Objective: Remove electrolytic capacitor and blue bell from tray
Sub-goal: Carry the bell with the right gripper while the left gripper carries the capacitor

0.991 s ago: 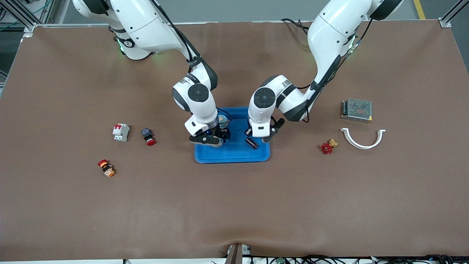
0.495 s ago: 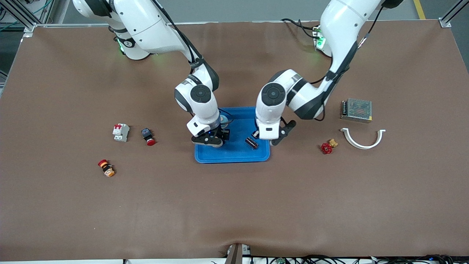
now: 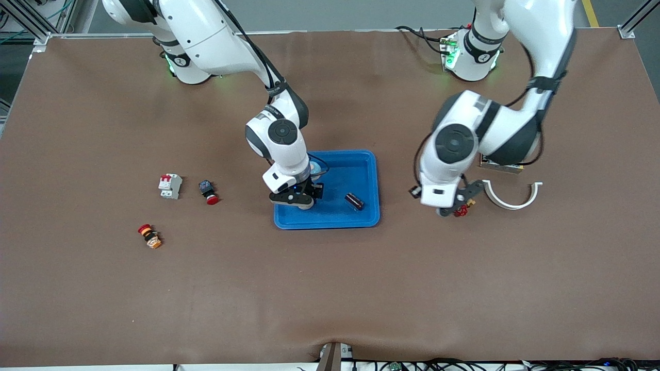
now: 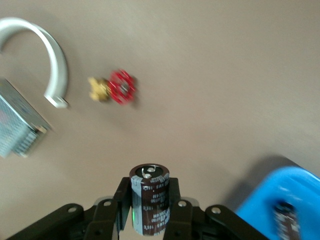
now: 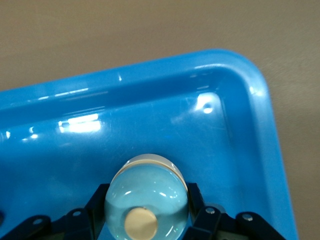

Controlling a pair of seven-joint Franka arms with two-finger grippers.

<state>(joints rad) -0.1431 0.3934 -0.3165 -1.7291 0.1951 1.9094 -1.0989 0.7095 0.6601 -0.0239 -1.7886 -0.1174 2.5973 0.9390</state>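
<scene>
My left gripper [image 3: 447, 208] is in the air over bare table beside the red valve, clear of the blue tray [image 3: 361, 158]. In the left wrist view its fingers are shut on a brown cylindrical capacitor [image 4: 150, 197]. A dark capacitor [image 3: 354, 201] also lies in the tray, at the left arm's end, and shows blurred in the left wrist view [image 4: 285, 225]. My right gripper [image 3: 311, 179] is low in the tray, shut on the pale blue bell [image 5: 147, 192], a dome with a beige button. The bell also shows in the front view [image 3: 315, 167].
A red valve with a brass fitting [image 3: 461, 208], a white curved clamp [image 3: 510, 198] and a metal power supply [image 3: 501, 154] lie at the left arm's end. A white breaker [image 3: 169, 185], a red push button [image 3: 208, 191] and a red-orange switch [image 3: 149, 236] lie at the right arm's end.
My left arm has swung out of the tray toward its own end of the table and is now over the red valve. The capacitor in the tray stayed put. My right arm barely moved.
</scene>
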